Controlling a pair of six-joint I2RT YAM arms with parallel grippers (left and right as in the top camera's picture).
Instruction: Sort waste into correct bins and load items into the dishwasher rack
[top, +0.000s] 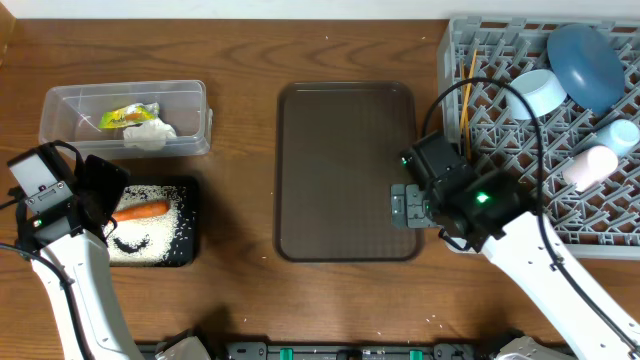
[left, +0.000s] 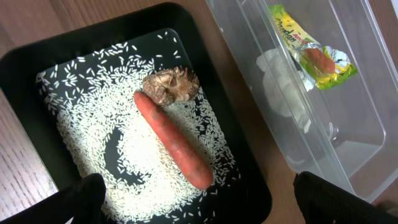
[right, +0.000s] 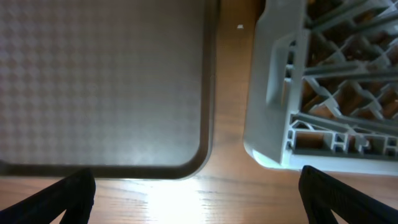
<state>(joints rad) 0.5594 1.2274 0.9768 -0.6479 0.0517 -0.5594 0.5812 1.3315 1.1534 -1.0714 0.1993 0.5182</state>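
Note:
The black tray (left: 25, 62) holds white rice (left: 93, 143), an orange carrot (left: 173, 142) and a brown lump (left: 171, 84). Beside it, the clear tub (left: 348, 143) contains a green-yellow wrapper (left: 314, 56) and crumpled white paper (left: 283, 87). My left gripper (left: 199, 205) hangs open over the tray's near edge, holding nothing. The grey rack (top: 545, 215) at the right carries a dark blue plate (top: 585, 65), a pale bowl (top: 537, 92), a pale blue cup (top: 622, 135), a whitish cup (top: 590, 165) and chopsticks (top: 468, 95). My right gripper (right: 199, 199) is open and empty over bare wood, by the rack's corner (right: 273, 143).
A brown serving tray (top: 345, 170) lies bare in the middle of the wooden table, its right edge under my right gripper (top: 405, 205). My left gripper (top: 105, 195) is at the far left by the black tray (top: 193, 225), with the clear tub (top: 190, 100) behind it.

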